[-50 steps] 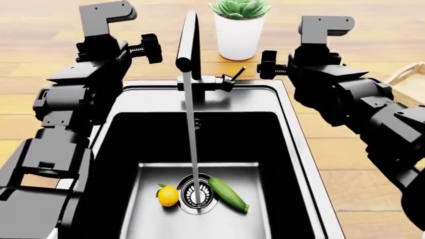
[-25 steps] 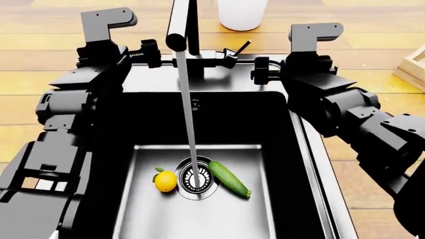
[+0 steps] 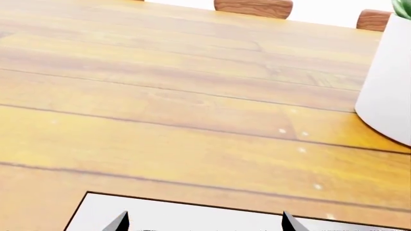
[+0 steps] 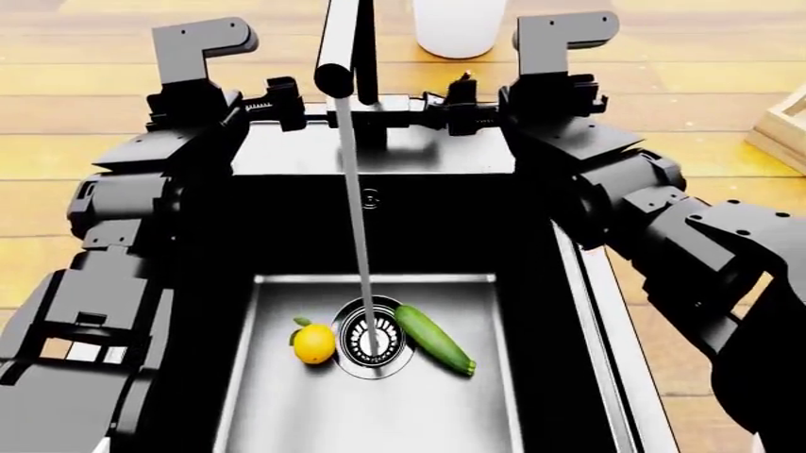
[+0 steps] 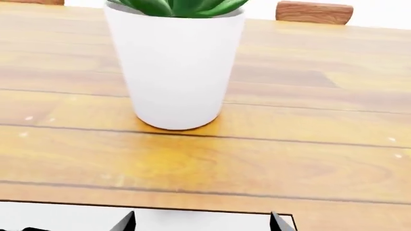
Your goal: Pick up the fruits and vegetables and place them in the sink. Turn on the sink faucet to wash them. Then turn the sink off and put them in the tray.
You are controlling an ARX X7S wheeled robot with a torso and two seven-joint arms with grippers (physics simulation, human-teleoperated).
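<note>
The lemon (image 4: 315,343) and the cucumber (image 4: 435,340) lie on the floor of the black sink (image 4: 416,226), on either side of the drain (image 4: 374,345). Water runs from the faucet (image 4: 343,42) onto the drain. My right gripper (image 5: 202,222) is open and empty over the sink's back rim. In the head view its wrist is right beside the faucet's lever (image 4: 463,79), which is mostly hidden behind it. My left gripper (image 3: 204,224) is open and empty over the back rim, left of the faucet. The tray (image 4: 788,123) shows at the right edge.
A white plant pot (image 5: 174,62) stands on the wooden counter (image 3: 192,120) just behind the faucet, straight ahead of my right gripper; it also shows in the left wrist view (image 3: 388,96). Both forearms flank the basin.
My right arm has moved left along the back rim until its wrist covers the faucet lever. The head view tilted down a second ago. The left arm, fruits and water stream stay the same.
</note>
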